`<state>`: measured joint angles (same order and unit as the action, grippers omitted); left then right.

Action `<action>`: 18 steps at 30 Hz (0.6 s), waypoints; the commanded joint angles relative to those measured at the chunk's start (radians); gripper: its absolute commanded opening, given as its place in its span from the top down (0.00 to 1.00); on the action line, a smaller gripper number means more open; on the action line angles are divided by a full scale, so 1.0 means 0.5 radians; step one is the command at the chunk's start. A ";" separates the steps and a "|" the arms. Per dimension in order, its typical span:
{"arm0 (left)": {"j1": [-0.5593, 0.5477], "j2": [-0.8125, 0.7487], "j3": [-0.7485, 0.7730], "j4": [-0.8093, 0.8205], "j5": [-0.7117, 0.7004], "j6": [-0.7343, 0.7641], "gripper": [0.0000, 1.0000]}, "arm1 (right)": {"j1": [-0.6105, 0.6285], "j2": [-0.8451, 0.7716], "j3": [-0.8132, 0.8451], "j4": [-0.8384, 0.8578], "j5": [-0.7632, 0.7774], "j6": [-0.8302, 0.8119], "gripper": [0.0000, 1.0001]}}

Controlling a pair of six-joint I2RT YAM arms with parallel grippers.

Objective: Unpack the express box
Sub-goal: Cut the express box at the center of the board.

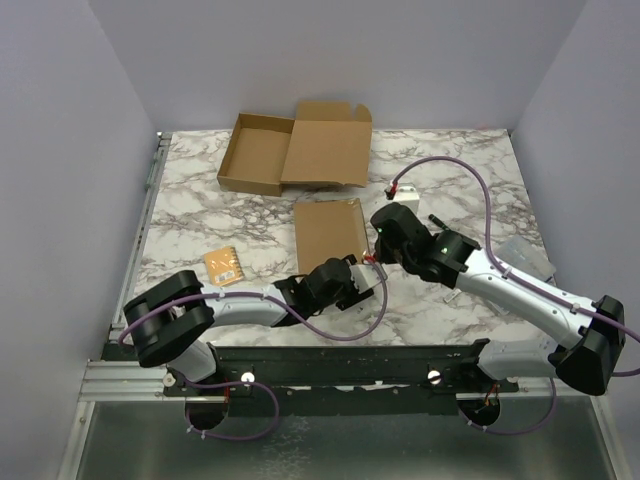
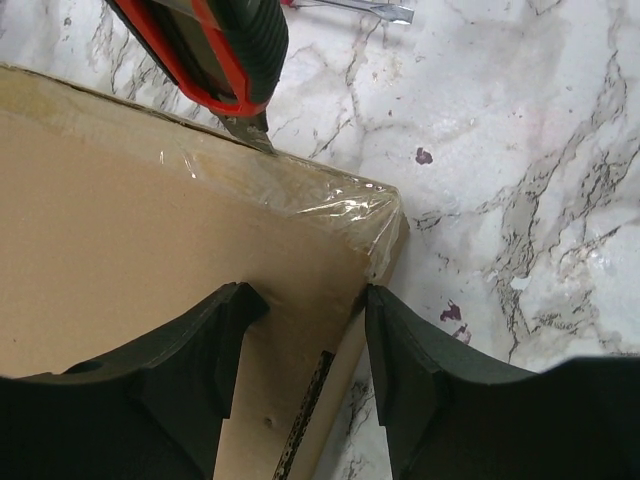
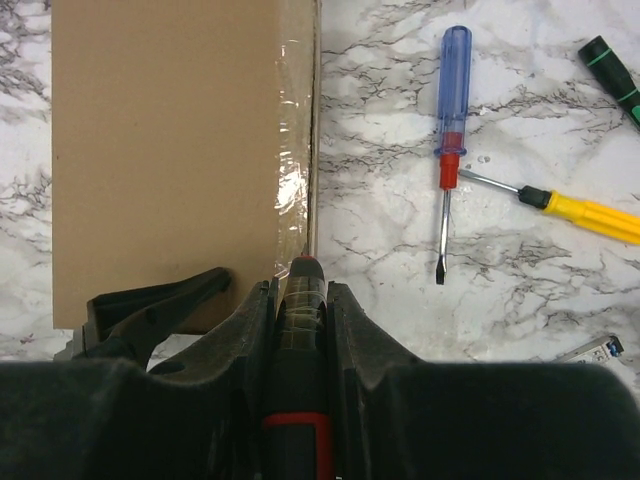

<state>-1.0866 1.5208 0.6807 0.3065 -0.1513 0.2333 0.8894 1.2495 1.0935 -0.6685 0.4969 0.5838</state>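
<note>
A closed brown express box (image 1: 328, 232), sealed with clear tape, lies flat at the table's middle. My right gripper (image 1: 380, 243) is shut on a red-and-black utility knife (image 3: 300, 300). The knife's blade (image 2: 255, 135) touches the taped right edge of the box (image 3: 160, 150). My left gripper (image 1: 343, 278) is open at the box's near right corner (image 2: 150, 250). One finger (image 2: 215, 340) lies over the box top and the other (image 2: 410, 350) stands beside the box's edge. The left finger also shows in the right wrist view (image 3: 150, 305).
An opened empty carton (image 1: 295, 150) lies at the back. An orange packet (image 1: 224, 265) lies left of the box. A blue screwdriver (image 3: 450, 120), a yellow one (image 3: 585, 215) and a green-black tool (image 3: 615, 75) lie to the right. A grey item (image 1: 525, 258) is at far right.
</note>
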 commanded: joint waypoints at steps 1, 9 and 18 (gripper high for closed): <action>0.020 0.070 -0.021 0.169 -0.209 -0.301 0.46 | 0.049 -0.062 -0.041 -0.144 -0.043 0.095 1.00; 0.013 0.174 -0.083 0.354 -0.287 -0.458 0.50 | 0.056 -0.126 -0.108 -0.249 -0.098 0.144 1.00; -0.007 0.160 -0.140 0.410 -0.321 -0.459 0.50 | 0.062 -0.142 -0.162 -0.264 -0.154 0.116 1.00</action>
<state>-1.1015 1.5761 0.6334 0.5220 -0.2367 0.0628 0.8940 1.1839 1.0290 -0.7101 0.5087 0.6300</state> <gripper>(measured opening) 0.496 0.258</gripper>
